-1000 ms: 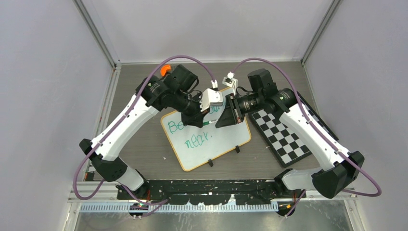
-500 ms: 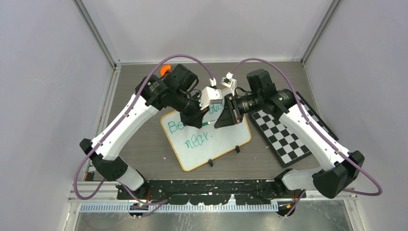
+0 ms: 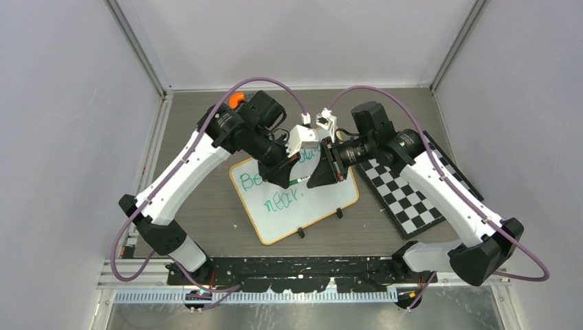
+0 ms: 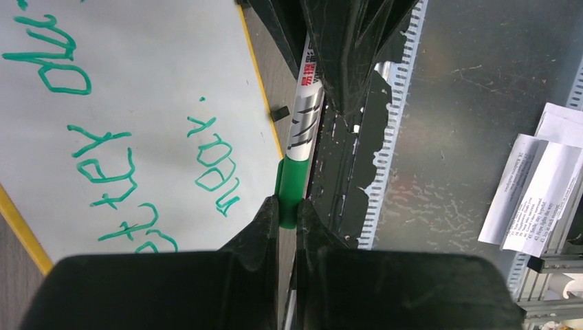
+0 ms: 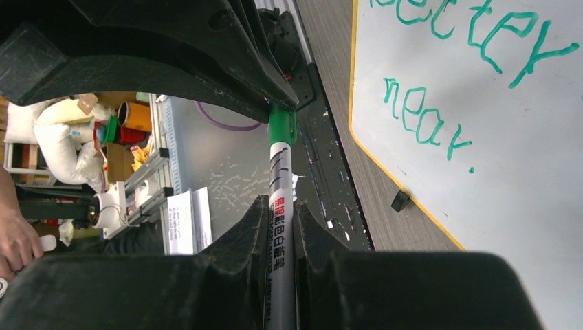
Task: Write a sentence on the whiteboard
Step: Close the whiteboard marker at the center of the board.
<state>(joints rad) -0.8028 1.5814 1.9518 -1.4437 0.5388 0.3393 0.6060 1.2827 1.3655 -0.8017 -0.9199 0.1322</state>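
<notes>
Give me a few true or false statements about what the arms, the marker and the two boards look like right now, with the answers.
1. The left end effector and the right end effector hold one marker between them. True.
2. The left end effector grips the marker's barrel. False: it pinches the green cap, and the right one grips the barrel.
3. The whiteboard is blank. False: the sentence is written on it in green.
4. The checkerboard lies to the right of the whiteboard. True.
</notes>
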